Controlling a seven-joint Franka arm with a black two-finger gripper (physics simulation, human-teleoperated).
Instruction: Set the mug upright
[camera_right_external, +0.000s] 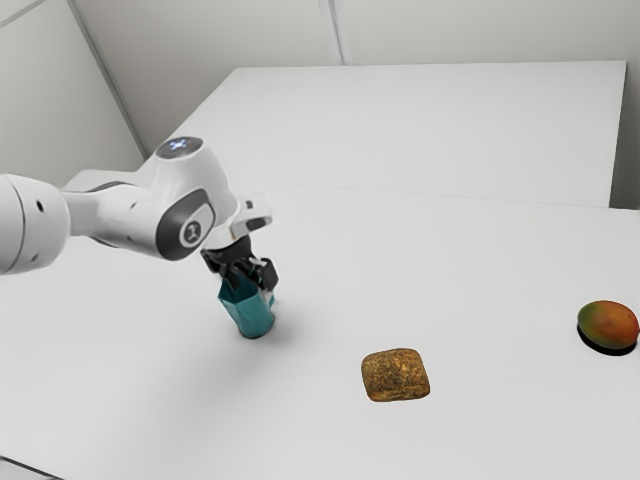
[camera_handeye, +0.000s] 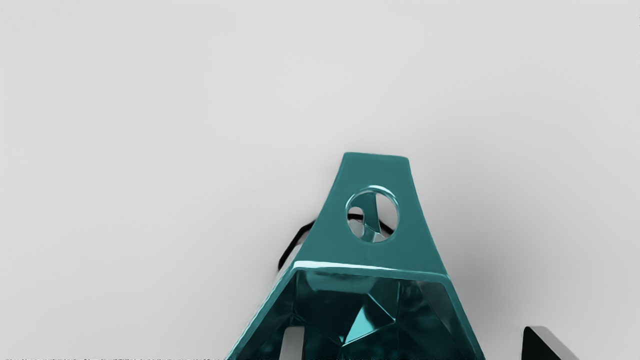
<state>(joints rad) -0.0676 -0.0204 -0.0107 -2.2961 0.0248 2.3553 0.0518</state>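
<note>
Mug (camera_right_external: 252, 318) stands at ten o'clock from the brown lump (camera_right_external: 396, 375), handle partly hidden in the exterior view; gripper (camera_right_external: 254, 284) spread wide, clasping nothing (one cut-off finger overlaps the mouth, the other outside).

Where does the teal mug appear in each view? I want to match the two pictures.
Exterior view: the teal mug is toward the view's left, just below the end effector.
Wrist view: the mug has one finger over or in its opening, the other outside its wall.
Shared landmark: the end effector's fingers.
</note>
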